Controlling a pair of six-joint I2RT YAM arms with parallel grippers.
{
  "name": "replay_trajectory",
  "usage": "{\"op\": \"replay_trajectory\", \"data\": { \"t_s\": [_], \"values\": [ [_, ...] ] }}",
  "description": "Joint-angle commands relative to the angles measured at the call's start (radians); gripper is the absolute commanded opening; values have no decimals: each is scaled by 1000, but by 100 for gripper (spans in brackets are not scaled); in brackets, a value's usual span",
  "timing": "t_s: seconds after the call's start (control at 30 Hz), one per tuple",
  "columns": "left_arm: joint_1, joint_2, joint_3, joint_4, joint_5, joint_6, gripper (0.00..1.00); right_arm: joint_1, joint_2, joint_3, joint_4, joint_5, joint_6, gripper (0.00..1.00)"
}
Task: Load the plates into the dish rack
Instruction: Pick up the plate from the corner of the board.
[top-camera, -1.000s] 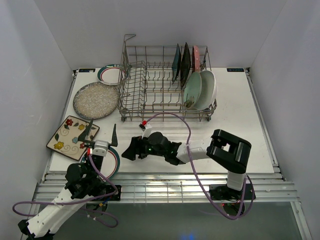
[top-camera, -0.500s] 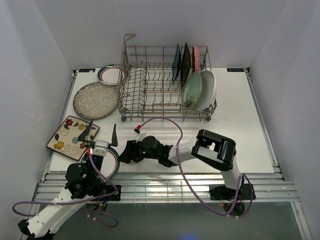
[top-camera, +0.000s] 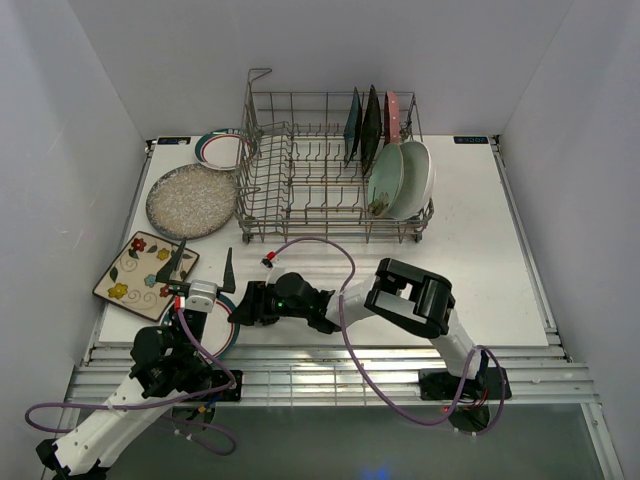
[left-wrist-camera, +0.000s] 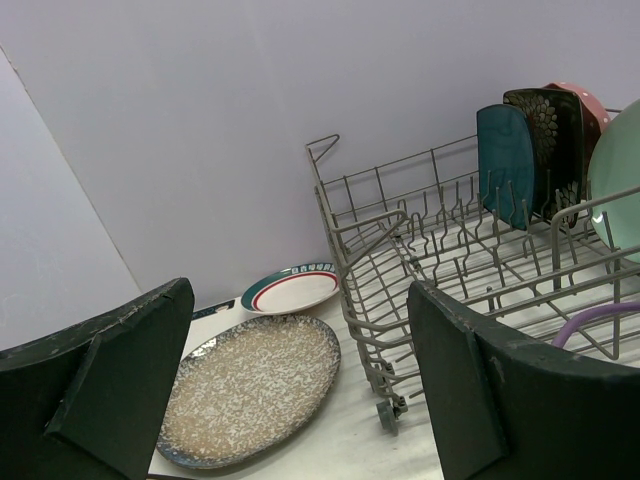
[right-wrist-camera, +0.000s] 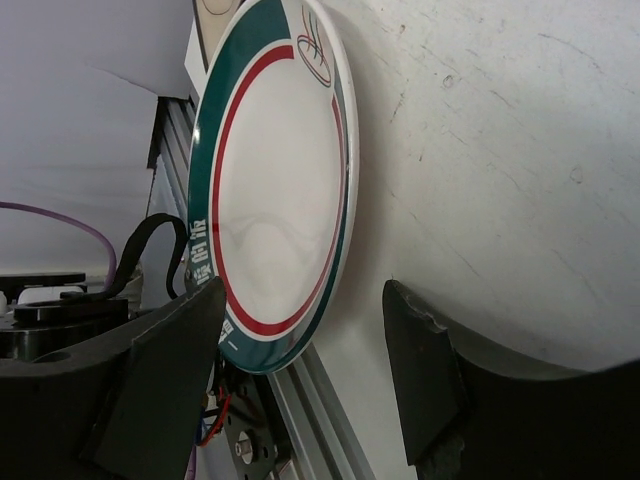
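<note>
The grey wire dish rack (top-camera: 318, 178) (left-wrist-camera: 450, 260) stands at the back and holds several plates on edge at its right end, the mint round one (top-camera: 385, 178) among them. A white plate with a green and red rim (top-camera: 229, 324) (right-wrist-camera: 270, 200) lies at the table's front left edge. My right gripper (top-camera: 243, 305) (right-wrist-camera: 305, 300) has reached left to it, lying low, jaws open, with the plate's near rim between the fingers close to the left finger (right-wrist-camera: 165, 385). My left gripper (top-camera: 205, 268) (left-wrist-camera: 300, 400) hovers open above that plate, holding nothing.
A speckled grey plate (top-camera: 193, 200) (left-wrist-camera: 250, 385), a second rimmed plate (top-camera: 222, 148) (left-wrist-camera: 292, 288) and a cream flowered square plate (top-camera: 145, 275) lie left of the rack. A purple cable (top-camera: 330, 250) loops over the table. Metal rails (top-camera: 330, 365) run along the front edge.
My right gripper has slid left across the table up to the rimmed plate, and its jaws have narrowed somewhat. The left arm has not moved.
</note>
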Motion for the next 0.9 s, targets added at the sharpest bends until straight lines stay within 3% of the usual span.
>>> {"op": "replay_trajectory", "data": {
  "t_s": [0.0, 0.5, 0.87],
  "values": [
    [-4, -65, 31, -2, -9, 9, 98, 6, 26, 50, 61, -14, 26, 70],
    [-4, -66, 31, 0, -6, 9, 98, 15, 96, 114, 67, -39, 49, 65],
    [-4, -65, 31, 0, -3, 10, 98, 15, 106, 105, 73, -20, 57, 42]
  ]
}}
